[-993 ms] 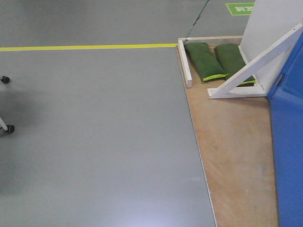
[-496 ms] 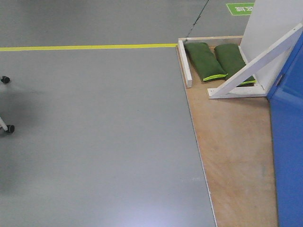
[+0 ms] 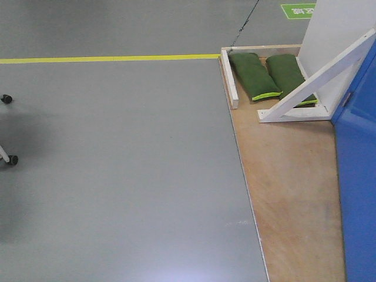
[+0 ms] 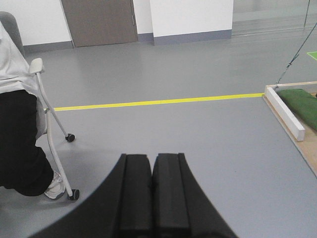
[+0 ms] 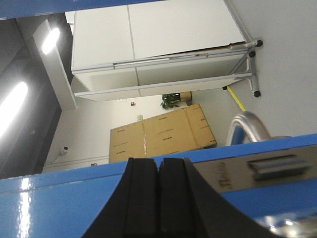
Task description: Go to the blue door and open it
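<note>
- Blue door (image 3: 358, 194): a glossy panel along the far right edge of the front view, standing at the right side of the plywood platform (image 3: 288, 176). I read the scene from left to right below.
- Far left, front view: the casters (image 3: 12, 159) of a chair on the grey floor. My left wrist view shows a seated person (image 4: 17, 124) on it, well apart from the door.
- Upper left to centre: a yellow floor line (image 3: 111, 59) runs up to the platform's corner.
- Centre right: two green sandbags (image 3: 254, 75) lie on the platform, beside the white brace (image 3: 317, 79) that props the white wall panel (image 3: 338, 29).
- Left gripper (image 4: 152, 163): clenched, pads pressed together with nothing between them. It points at open floor and plays no part yet.
- Right gripper (image 5: 158, 166): likewise clenched and empty. It is raised just beside the door's edge, where I see the metal latch plate (image 5: 270, 167) and, past it, the silver lever handle (image 5: 245, 126).
- Progress, as I judge it: the drive to the door looks largely done, since my right arm is already near the handle.
- Still to do: the handle has not been grasped or pressed.
- The bared latch edge hints that the door may stand ajar, but I cannot tell.
</note>
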